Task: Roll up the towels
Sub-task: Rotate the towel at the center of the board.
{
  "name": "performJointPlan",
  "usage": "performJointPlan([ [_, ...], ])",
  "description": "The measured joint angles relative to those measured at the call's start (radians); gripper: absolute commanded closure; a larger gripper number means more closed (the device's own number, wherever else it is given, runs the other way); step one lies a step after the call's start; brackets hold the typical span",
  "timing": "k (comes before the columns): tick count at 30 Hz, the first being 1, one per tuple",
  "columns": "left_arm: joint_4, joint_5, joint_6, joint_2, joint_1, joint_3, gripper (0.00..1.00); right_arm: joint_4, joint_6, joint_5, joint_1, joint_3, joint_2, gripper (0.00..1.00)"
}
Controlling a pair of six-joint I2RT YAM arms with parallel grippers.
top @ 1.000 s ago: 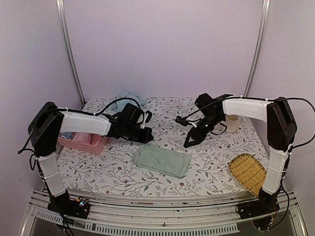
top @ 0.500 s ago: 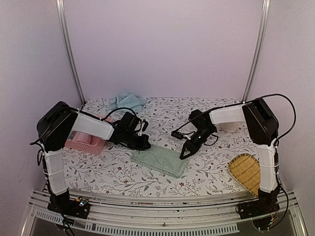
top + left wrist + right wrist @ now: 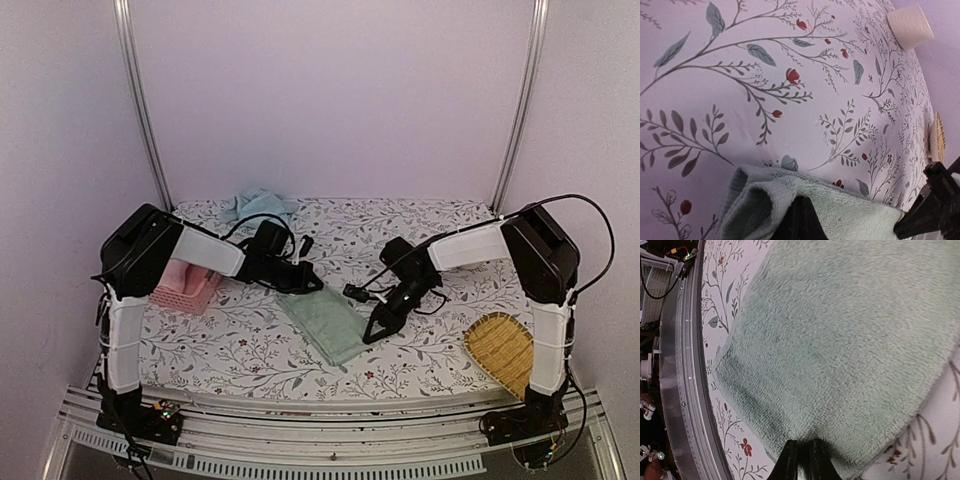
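Two towels share the flower-printed table (image 3: 240,350), and they lie well apart. At the far left a pink lattice basket (image 3: 185,288) sits beside the left arm's elbow. The light blue towel (image 3: 258,204) lies crumpled against the far wall, left of centre, with no gripper near it. Right of the basket, the left gripper (image 3: 308,287) is down at the table with its jaws closed tight on the far-right corner of the sage green towel (image 3: 330,322). Its wrist view shows the cloth's edge bunched into a raised fold around the dark fingers (image 3: 797,222). The green towel lies mostly flat near the middle of the table, set slantwise, running from that pinched corner toward the near right. At its right edge the right gripper (image 3: 376,330) points down and to the near left. Its wrist view shows the fingertips (image 3: 790,460) nearly together, nipping the terry edge between them. Farther right, the cream mug (image 3: 910,26) shows only in the left wrist view, at the far right side of the table. A woven bamboo tray (image 3: 503,350) rests at the near right corner, clear of both towels.
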Motion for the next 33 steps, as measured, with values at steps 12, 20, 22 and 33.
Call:
performJointPlan([
  [12,-0.087,0.086,0.035,-0.082,-0.013,0.054,0.92,-0.123,-0.065,-0.048,0.037,-0.022,-0.114,0.71],
  [20,-0.119,0.065,0.063,-0.472,-0.121,-0.069,0.53,-0.152,-0.095,-0.092,-0.121,0.128,-0.315,0.44],
  [22,-0.141,0.03,0.065,-0.526,-0.17,-0.114,0.02,-0.118,-0.069,-0.077,-0.138,0.155,-0.383,0.02],
  [33,-0.242,-0.307,0.014,-0.706,-0.31,-0.31,0.01,0.124,0.059,-0.064,-0.163,0.278,-0.354,0.44],
])
